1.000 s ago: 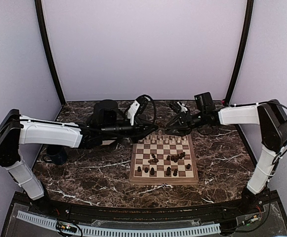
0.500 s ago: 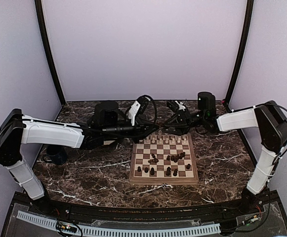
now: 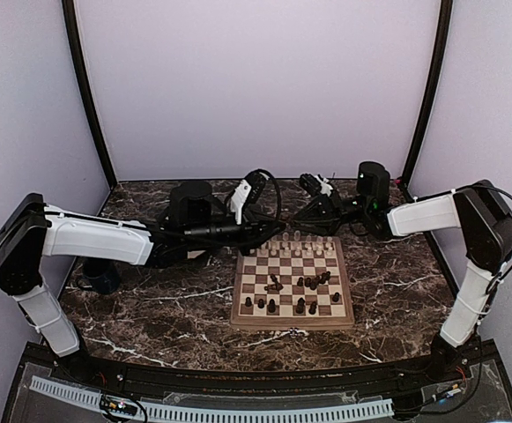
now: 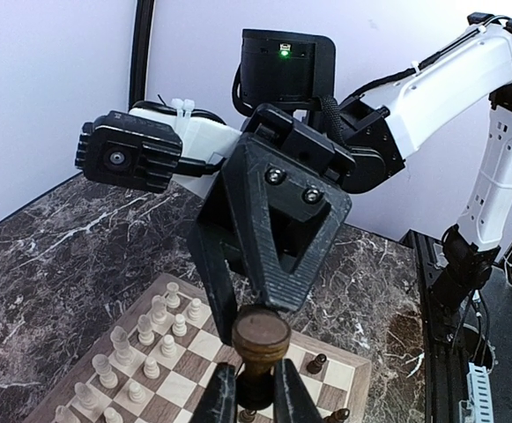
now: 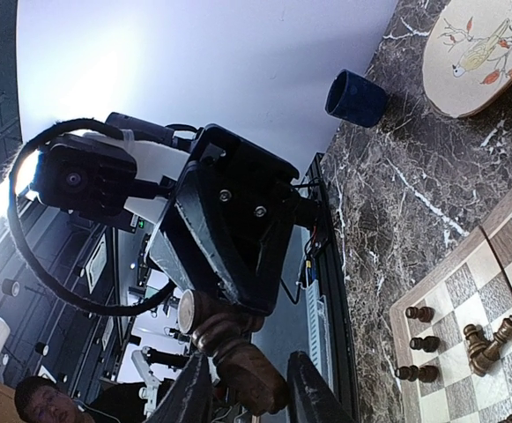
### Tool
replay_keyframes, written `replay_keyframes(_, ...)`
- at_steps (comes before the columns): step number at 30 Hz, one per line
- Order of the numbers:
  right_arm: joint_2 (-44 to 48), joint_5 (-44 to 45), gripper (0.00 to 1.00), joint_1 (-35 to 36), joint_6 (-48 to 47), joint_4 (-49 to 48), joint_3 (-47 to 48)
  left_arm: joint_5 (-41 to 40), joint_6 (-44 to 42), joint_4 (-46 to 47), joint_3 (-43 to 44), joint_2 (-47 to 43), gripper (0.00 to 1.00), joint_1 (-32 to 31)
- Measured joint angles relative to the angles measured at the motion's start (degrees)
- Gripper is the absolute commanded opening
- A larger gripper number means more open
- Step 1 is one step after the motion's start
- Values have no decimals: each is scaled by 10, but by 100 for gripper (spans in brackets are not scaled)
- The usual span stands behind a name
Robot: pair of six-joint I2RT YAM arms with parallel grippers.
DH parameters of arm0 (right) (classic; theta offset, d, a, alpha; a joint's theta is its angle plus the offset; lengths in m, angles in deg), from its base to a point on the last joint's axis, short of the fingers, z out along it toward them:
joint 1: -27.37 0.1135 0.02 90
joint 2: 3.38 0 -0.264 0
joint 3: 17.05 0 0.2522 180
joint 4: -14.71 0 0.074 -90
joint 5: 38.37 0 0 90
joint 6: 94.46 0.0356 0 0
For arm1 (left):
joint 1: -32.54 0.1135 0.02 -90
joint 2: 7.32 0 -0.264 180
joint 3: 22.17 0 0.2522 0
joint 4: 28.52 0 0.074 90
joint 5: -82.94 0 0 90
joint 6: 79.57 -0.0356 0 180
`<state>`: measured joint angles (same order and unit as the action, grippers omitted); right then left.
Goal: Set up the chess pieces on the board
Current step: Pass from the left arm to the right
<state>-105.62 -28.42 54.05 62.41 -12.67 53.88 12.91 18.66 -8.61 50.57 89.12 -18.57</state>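
Above the far edge of the board (image 3: pixel 291 322) my two grippers meet tip to tip. My left gripper (image 4: pixel 254 392) is shut on a dark brown chess piece (image 4: pixel 261 335), its round end facing the left wrist camera. My right gripper (image 5: pixel 247 359) has its fingers on either side of the same piece (image 5: pixel 238 352); one finger touches it and a gap shows at the other. Pale pieces (image 3: pixel 301 247) stand in the board's far rows. Dark pieces (image 3: pixel 308 283) lie tumbled at mid-board, and others (image 3: pixel 271 306) stand near the front edge.
A dark blue mug (image 3: pixel 101 278) stands at the left of the marble table, under the left arm. A round cream plate (image 5: pixel 480 53) with a bird on it lies left of the board. Black frame posts (image 3: pixel 425 97) rise at the back corners.
My right gripper has risen a little beside the left gripper, and its jaws have narrowed round the dark piece. The left gripper has kept its grip and hardly moved.
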Motion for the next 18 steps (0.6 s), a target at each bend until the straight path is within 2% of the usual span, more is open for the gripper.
replay_keyframes(12, 0, -2, 11, -5, 7, -13, -4, -4, 0, -4, 0, 7, 0, 8)
replay_keyframes(18, 0, -3, 5, -9, -31, 22, -4, -7, 0, -7, -2, 8, 1, 8)
